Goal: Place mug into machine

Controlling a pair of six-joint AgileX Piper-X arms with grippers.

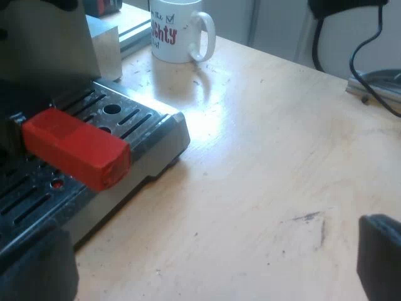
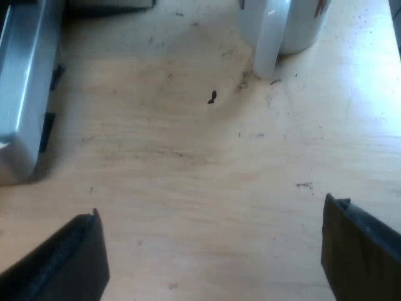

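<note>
The white mug (image 1: 178, 28) with red lettering stands upright on the wooden table (image 1: 269, 157), not in the espresso machine (image 1: 94, 44) but just beyond the corner of its slotted drip tray (image 1: 147, 122). The red end of the holder's handle (image 1: 78, 147) juts out over that tray. My left hand (image 1: 207, 263) hovers above bare table beside the tray, its fingers spread wide and holding nothing. My right hand (image 2: 210, 257) is also spread wide and empty over the table (image 2: 188, 175), pointing at the mug (image 2: 282, 25), whose handle faces it; the machine's silver side (image 2: 25, 94) lies near.
</note>
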